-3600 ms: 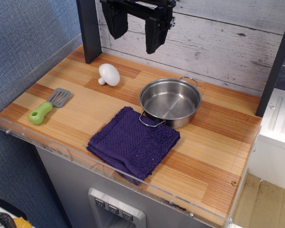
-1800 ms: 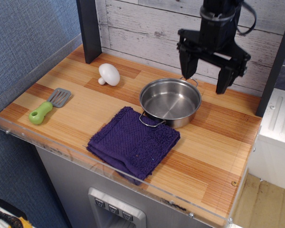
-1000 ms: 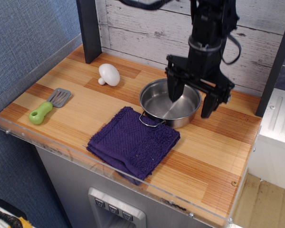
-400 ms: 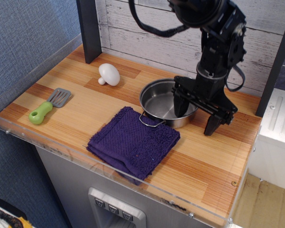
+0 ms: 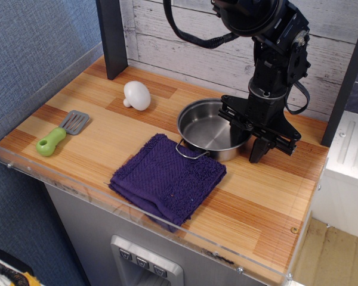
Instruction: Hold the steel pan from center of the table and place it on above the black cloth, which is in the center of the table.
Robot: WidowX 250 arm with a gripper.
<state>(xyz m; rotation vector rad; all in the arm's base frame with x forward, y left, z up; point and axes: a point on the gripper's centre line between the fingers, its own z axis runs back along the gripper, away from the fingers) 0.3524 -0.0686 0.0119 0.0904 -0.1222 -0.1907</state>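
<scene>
1. The pan (image 5: pixel 210 130) sits on the surface (image 5: pixel 268 190) behind the cloth (image 5: pixel 167 177), its near loop handle lying just over the cloth's back edge. It is not yet lifted, as far as I can judge: the base looks flat on the wood.

2. My tool (image 5: pixel 246 138) is down at the pan's right rim. One finger reaches inside the bowl, the other stands outside the wall by the right side. The fingers look narrowed around the rim, but I cannot tell whether they actually pinch the steel or leave a sliver of gap.

3. The cloth lies as a rumpled square toward the front edge, near the clear rim, with nothing on top of it but the pan's near handle. So the placing part is wholly undone.

4. My reading of progress: the approach is finished and the grasp is under way or just made. Left to do are confirming the grip, lifting, carrying the pan a short way forward and left, and setting it down centred on the cloth.

5. The pan is about as wide as the cloth, so I expect little margin when setting it down. A rim grip on one side may let the pan tilt.

6. Farther off, a white mushroom (image 5: pixel 136 93) and a green-handled spatula (image 5: pixel 62 133) sit to the left, well apart from the path.
</scene>
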